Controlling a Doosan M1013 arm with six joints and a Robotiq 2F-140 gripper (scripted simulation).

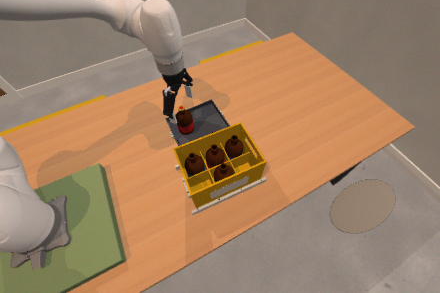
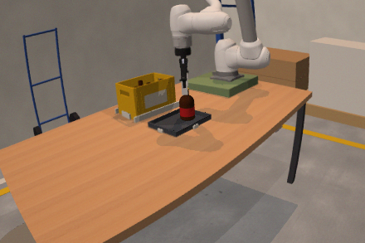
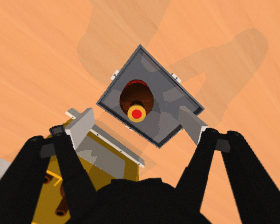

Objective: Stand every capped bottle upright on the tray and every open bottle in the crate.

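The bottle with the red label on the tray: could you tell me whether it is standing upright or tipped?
Upright. The bottle stands on its base on the tray, cap on top, the open gripper above it.

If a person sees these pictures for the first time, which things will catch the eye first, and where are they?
A capped brown bottle with a red label stands upright on the dark tray in the middle of the wooden table. The open claw hangs just above it, holding nothing. Right beside the tray sits a yellow crate with four open brown bottles in its compartments.
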